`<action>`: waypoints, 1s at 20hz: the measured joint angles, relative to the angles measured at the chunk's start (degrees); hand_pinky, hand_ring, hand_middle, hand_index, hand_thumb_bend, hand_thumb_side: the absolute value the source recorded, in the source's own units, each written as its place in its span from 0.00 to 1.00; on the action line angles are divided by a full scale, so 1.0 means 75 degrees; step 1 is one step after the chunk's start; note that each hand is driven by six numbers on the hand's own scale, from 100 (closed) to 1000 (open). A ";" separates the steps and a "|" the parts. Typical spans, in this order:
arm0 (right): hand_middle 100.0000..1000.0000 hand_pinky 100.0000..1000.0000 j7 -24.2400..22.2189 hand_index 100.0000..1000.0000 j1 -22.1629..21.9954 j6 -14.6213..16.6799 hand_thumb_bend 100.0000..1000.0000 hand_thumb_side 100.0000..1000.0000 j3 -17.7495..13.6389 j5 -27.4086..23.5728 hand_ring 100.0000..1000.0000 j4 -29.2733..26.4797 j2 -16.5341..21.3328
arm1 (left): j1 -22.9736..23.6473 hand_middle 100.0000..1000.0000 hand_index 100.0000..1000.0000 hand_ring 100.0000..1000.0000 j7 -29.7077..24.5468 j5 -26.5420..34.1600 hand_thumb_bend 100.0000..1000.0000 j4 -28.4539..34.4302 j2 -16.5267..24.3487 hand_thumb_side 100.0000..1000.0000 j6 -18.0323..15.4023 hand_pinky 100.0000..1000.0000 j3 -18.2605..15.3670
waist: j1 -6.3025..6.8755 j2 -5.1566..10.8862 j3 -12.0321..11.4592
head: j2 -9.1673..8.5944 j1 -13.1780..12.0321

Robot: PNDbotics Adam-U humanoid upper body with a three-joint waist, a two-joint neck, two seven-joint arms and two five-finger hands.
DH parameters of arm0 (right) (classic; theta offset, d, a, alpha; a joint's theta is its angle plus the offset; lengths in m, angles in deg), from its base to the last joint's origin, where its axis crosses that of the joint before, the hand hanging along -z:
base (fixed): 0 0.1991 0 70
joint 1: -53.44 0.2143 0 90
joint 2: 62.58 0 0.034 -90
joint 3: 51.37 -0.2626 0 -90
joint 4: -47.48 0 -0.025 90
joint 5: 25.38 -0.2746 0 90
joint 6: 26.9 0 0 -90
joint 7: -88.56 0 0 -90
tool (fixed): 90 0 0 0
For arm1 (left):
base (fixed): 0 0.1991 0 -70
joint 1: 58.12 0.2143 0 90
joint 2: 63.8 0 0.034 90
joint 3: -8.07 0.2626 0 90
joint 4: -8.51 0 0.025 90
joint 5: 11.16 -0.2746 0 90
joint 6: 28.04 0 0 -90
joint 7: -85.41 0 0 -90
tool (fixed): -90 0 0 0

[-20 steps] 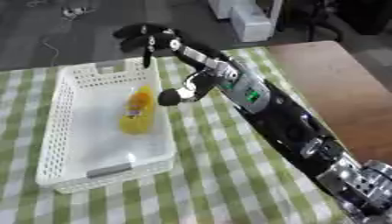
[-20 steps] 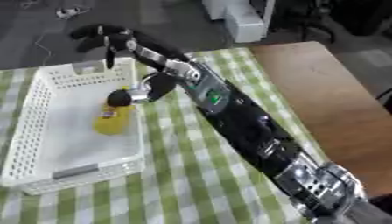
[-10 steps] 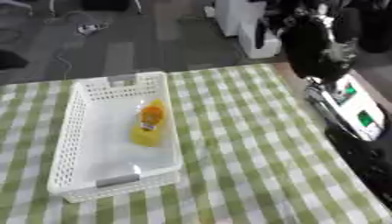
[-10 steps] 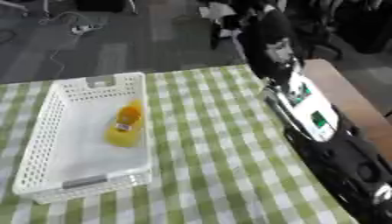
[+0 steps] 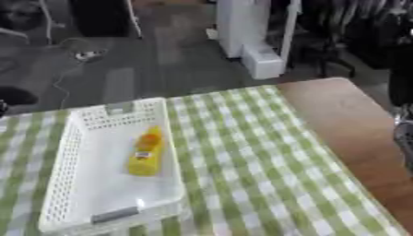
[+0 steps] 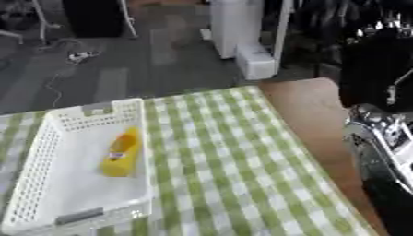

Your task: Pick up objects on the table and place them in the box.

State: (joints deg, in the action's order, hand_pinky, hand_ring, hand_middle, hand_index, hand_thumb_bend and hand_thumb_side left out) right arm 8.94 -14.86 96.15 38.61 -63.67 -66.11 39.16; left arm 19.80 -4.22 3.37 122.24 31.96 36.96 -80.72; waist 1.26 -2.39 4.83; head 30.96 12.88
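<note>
Lying lengthwise inside the white basket (image 5: 71,138) on the checked bench (image 5: 258,156), yellow bottle (image 5: 147,151) apparently delivered; raised right arm (image 6: 379,115) risking a sweep across the basket rim on return, hand's fingers impossible to tell.

A white perforated plastic basket (image 5: 77,152), at the lower left of the frame, holds a yellow bottle (image 5: 147,151) with an orange cap end and a small label showing a red strip. Under the basket lies a tablecloth (image 5: 250,161) checked in green and white, covering the lower middle of the frame. To its right the bare table (image 5: 347,120) shows reddish brown wood. At the right edge, the robot's arm (image 6: 379,115) is black with silver parts. Beyond the table the floor (image 5: 161,60) is dark grey, and a white cabinet (image 6: 238,27) stands at the upper middle.
</note>
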 measured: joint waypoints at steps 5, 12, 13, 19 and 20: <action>0.69 0.29 0.0392 0.73 0.0005 0.0463 0.40 0.82 -0.0096 0.0002 0.58 -0.0032 -0.0216 | 0.0069 0.89 0.90 0.64 0.0041 -0.0048 0.08 0.0000 0.0030 0.64 -0.0041 0.64 -0.0038 | -0.0020 0.0073 0.0048 | -0.0429 0.0449; 0.69 0.27 0.0517 0.72 -0.0020 0.0681 0.40 0.81 -0.0083 0.0026 0.57 -0.0033 -0.0336 | 0.0024 0.89 0.90 0.65 0.0074 -0.0044 0.08 0.0000 0.0062 0.64 -0.0045 0.65 -0.0038 | -0.0095 0.0125 0.0012 | -0.0840 0.1160; 0.69 0.27 0.0503 0.72 -0.0026 0.0690 0.40 0.81 -0.0067 0.0045 0.57 -0.0033 -0.0338 | -0.0002 0.89 0.90 0.65 0.0075 -0.0042 0.09 0.0000 0.0063 0.64 -0.0046 0.65 -0.0038 | -0.0100 0.0125 0.0004 | -0.0906 0.1350; 0.68 0.27 0.0465 0.72 -0.0027 0.0700 0.40 0.81 -0.0042 0.0115 0.56 -0.0033 -0.0405 | -0.0010 0.89 0.90 0.65 0.0071 -0.0041 0.09 0.0000 0.0064 0.64 -0.0050 0.65 -0.0037 | -0.0100 0.0118 0.0003 | -0.1254 0.2345; 0.68 0.27 0.0466 0.72 -0.0027 0.0700 0.39 0.82 -0.0042 0.0133 0.56 -0.0033 -0.0405 | -0.0010 0.89 0.90 0.65 0.0071 -0.0041 0.09 0.0000 0.0064 0.64 -0.0050 0.65 -0.0037 | -0.0100 0.0118 0.0004 | -0.1259 0.2392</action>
State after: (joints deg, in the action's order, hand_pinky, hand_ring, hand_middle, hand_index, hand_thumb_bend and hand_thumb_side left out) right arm 12.43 -15.07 101.41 38.30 -62.67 -66.35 36.12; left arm 19.73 -3.69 3.06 122.24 32.44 36.58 -81.00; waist 0.51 -1.51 4.85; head 21.52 30.82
